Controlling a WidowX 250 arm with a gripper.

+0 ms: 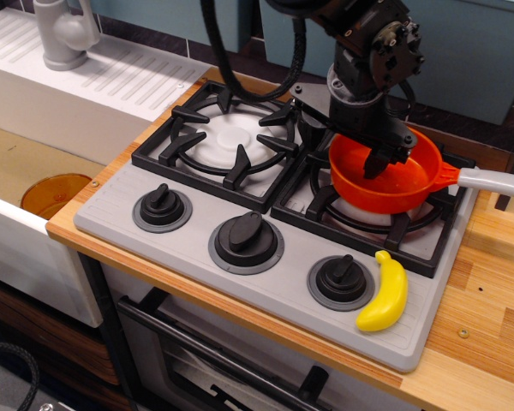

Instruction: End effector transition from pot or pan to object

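Yellow banana (384, 294) lies well apart from tool (379, 163), grip unclear, inside saucepan (392, 187).

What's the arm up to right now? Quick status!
Gripper down inside orange saucepan, jaw state unclear. Banana untouched at stove's front right. Path between looks clear.

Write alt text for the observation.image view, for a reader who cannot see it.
A black robot gripper reaches down into an orange saucepan sitting on the right burner of a toy stove. A yellow toy banana lies at the stove's front right corner, beside the rightmost knob. An amber dish sits in the sink at left.
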